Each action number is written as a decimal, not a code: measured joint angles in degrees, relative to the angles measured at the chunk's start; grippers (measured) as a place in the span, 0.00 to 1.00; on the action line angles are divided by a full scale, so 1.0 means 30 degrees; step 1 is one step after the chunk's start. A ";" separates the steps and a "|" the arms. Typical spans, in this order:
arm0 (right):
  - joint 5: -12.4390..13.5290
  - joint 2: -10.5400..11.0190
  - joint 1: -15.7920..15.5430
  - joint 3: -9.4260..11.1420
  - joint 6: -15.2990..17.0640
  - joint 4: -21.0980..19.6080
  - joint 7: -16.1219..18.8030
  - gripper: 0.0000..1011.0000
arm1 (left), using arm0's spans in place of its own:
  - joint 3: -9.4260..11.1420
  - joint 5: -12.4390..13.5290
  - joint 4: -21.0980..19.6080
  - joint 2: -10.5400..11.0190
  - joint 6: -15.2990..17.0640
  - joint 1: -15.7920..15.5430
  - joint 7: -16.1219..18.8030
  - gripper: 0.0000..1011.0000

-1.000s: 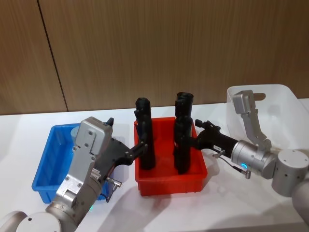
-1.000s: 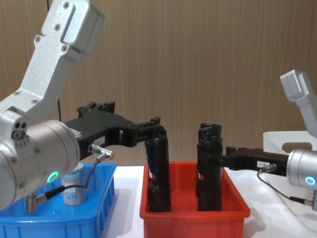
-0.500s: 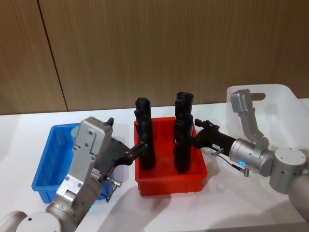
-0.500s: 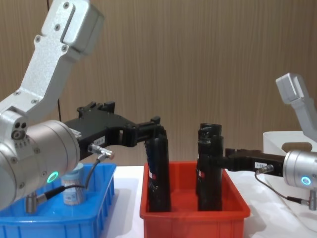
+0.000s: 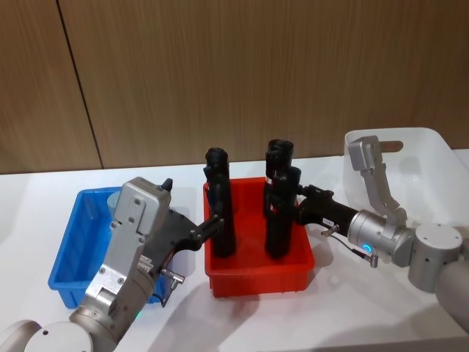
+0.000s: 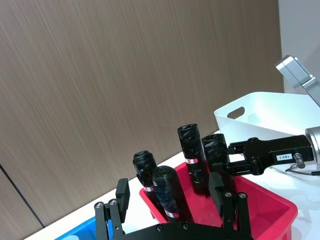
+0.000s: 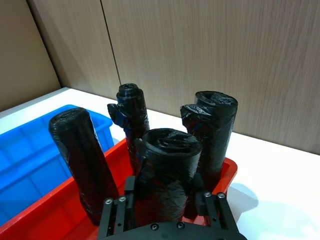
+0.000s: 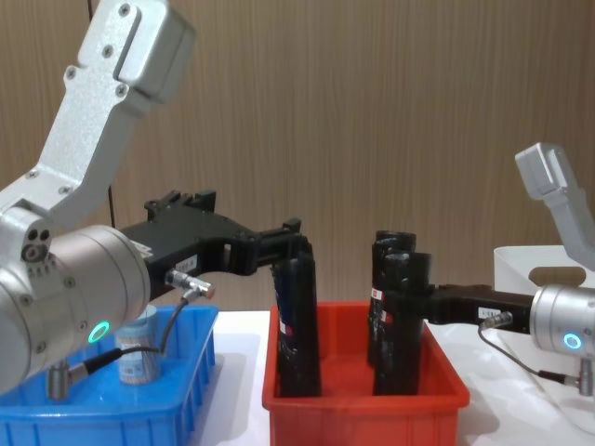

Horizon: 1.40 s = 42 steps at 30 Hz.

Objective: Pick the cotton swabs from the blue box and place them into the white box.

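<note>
right tool [image 5: 296, 213]: we grip a black cylinder [image 5: 279, 213] in the red bin [image 5: 256, 277], tilting it
left tool [image 5: 215, 222]: fingers spread around another cylinder [image 5: 222, 220], unclamped
cotton swabs [image 8: 138, 357]: waiting in blue box [image 5: 64, 273]

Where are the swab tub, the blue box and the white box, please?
Swab tub [image 8: 138, 358]: chest view, its clear side wall.
Blue box [image 5: 69, 253]: head view, its left wall.
White box [image 5: 432, 158]: head view, its inner back wall.
</note>
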 joint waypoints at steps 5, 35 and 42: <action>-0.0023 -0.0097 0.0327 0.0060 -0.0319 0.0667 0.0122 0.57 | 0.0000 0.0000 0.0000 -0.0001 0.0000 0.0000 0.0000 0.99; 0.0324 0.0922 -0.2669 0.1079 0.1606 -0.7145 -0.0541 0.43 | 0.0000 0.0000 0.0000 0.0000 0.0000 0.0000 0.0000 0.99; 0.0248 0.1528 -0.4138 0.1422 0.2883 -1.0997 -0.1297 0.43 | 0.0000 0.0000 0.0000 0.0000 0.0000 0.0000 0.0000 0.99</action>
